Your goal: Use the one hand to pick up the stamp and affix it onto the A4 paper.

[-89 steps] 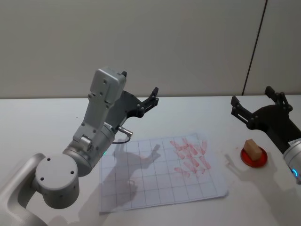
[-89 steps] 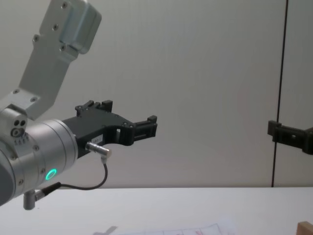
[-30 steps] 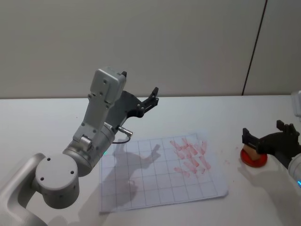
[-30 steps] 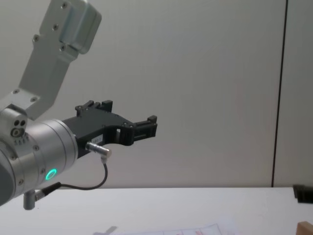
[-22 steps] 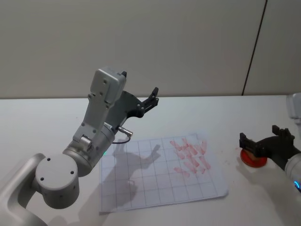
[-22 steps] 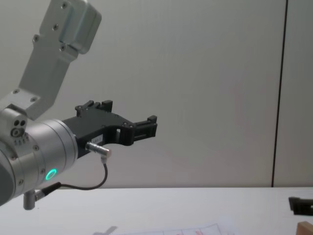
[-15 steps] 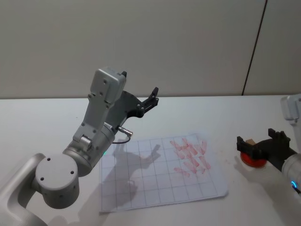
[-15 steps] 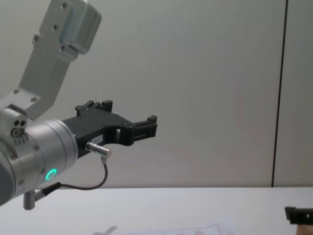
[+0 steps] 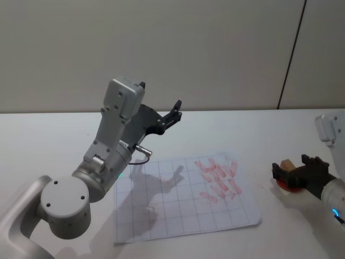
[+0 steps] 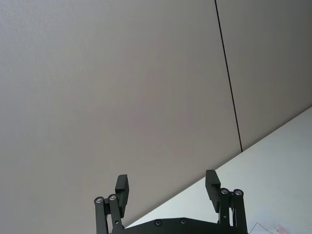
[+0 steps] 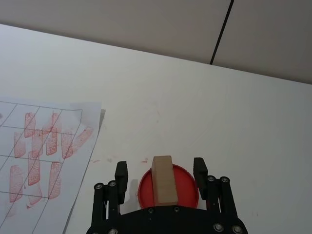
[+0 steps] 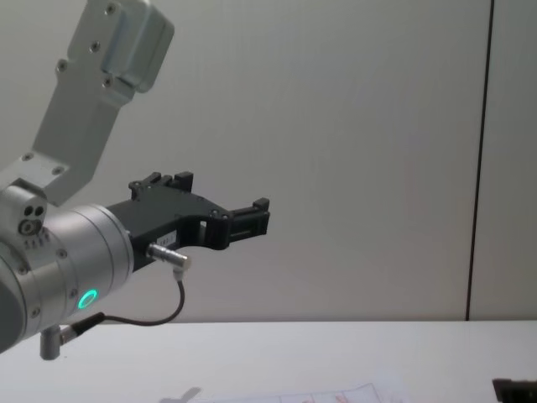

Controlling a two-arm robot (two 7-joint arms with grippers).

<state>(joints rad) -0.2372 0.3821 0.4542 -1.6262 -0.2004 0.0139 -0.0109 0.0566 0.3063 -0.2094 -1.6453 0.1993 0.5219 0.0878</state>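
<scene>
Right of the paper [image 9: 183,205], right pincer [image 11: 161,168] is straddling the stamp [image 11: 163,181], spread, clear of both sides. Stamp is standing on a red pad [image 11: 187,187] on the table [image 9: 242,129]. Left pincer [image 10: 166,180] is hanging raised, spread.

The stamp [image 11: 164,178], right of the paper [image 9: 178,210], is seen as a light-brown block of bare, dull wood. The round red pad [image 11: 187,185] under it looks like smooth plastic with a slight sheen. The paper is thin and matt, marked with red ink. The table [image 9: 54,140] beneath the paper is finished in smooth matt white. The right gripper [image 11: 161,166] and left gripper [image 10: 166,181] are built of matt black parts fixed with small shiny metal screws. The left arm [image 9: 116,116], left of the paper, is cased in pale grey satin metal.
</scene>
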